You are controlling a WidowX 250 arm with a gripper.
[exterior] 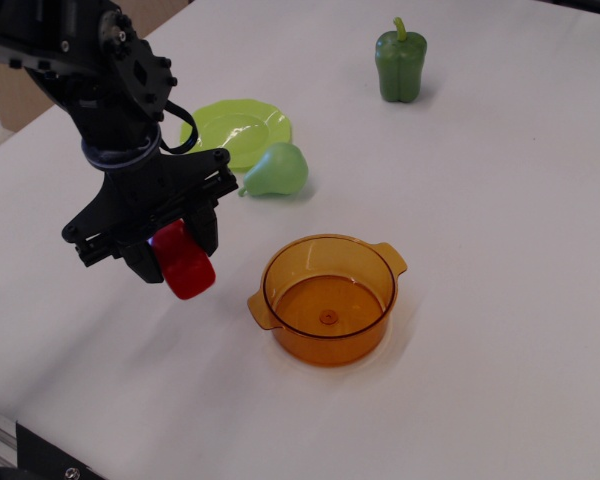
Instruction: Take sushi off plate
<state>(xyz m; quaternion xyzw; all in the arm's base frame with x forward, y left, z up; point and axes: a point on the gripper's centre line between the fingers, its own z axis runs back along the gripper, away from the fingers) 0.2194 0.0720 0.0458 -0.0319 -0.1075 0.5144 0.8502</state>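
At lower centre of the frame, an orange translucent pot (328, 298) stands with nothing inside, while the lime-green plate (236, 131) at upper left lies bare beside a green pear (276, 171). Left of the pot, the black gripper (170, 258) clamps the red sushi (183, 262), well apart from the plate; a green pepper (400, 63) stands at top.

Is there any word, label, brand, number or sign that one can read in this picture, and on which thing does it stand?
None can be read.
The sushi in the claw, the plate, the orange pot, the pear and the pepper carry no writing.
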